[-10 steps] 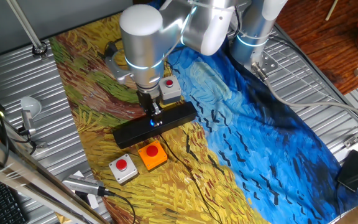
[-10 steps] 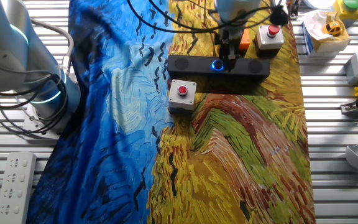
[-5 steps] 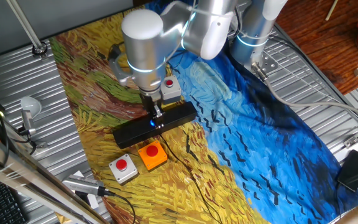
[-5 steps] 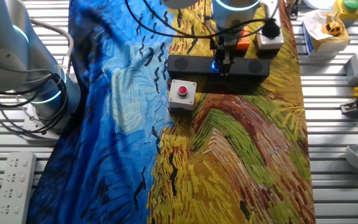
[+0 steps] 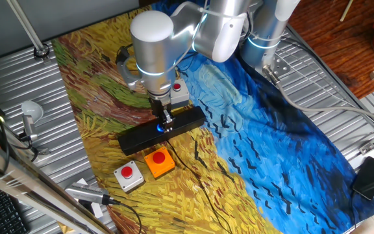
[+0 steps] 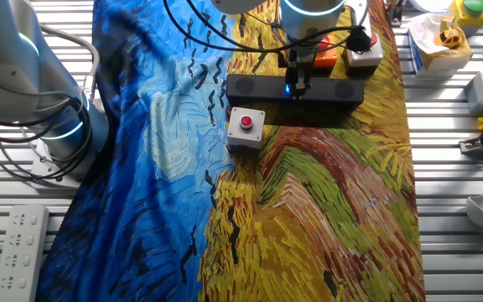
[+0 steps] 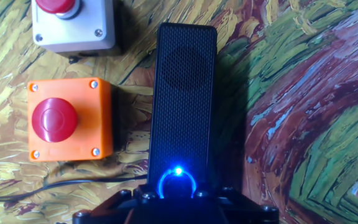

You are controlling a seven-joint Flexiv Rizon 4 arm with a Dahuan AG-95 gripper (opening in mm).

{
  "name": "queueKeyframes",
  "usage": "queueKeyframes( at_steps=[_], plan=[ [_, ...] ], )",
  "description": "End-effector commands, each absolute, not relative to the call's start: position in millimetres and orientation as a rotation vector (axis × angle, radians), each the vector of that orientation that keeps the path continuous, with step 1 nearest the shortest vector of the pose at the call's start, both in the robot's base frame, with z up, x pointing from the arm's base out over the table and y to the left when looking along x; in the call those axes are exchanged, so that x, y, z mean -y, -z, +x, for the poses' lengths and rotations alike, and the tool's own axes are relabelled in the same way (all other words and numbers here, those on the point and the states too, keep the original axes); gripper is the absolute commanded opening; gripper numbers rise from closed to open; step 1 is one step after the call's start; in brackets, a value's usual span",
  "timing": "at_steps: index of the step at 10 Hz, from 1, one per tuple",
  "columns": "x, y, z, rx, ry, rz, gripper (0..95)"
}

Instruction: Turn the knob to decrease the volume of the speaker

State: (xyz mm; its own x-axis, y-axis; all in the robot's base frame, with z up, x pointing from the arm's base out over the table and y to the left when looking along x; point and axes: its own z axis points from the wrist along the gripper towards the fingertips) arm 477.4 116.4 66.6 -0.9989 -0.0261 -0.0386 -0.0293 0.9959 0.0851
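The speaker is a long black bar lying on the painted cloth. It also shows in the other fixed view and the hand view. The knob, a small dial with a glowing blue ring, sits midway along it; its blue glow also shows in both fixed views. My gripper points straight down on the knob, with a finger on each side, and is shut on it. From the fixed views the gripper hides most of the knob.
An orange button box and a grey button box stand close beside the speaker. Another grey button box stands on the speaker's other side. A thin black cable runs across the cloth near the knob.
My wrist has turned about its own axis over the knob and shifted slightly. The speaker and the button boxes have stayed in place.
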Motion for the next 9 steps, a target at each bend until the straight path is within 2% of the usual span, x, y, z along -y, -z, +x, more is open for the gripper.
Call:
queueKeyframes(
  at_steps=[1,4,5,8,9],
  plan=[
    [-116.6,-66.3,478.1,-3.101,-0.135,-0.038,38.0],
    [-116.5,-65.8,478.0,-3.101,-0.136,-0.034,38.0],
    [-116.4,-65.9,478.0,-3.101,-0.136,-0.034,19.0],
    [-116.4,-65.5,478.0,-3.099,-0.135,-0.040,19.0],
    [-116.5,-65.1,478.1,-3.098,-0.134,-0.042,0.0]
  ],
)
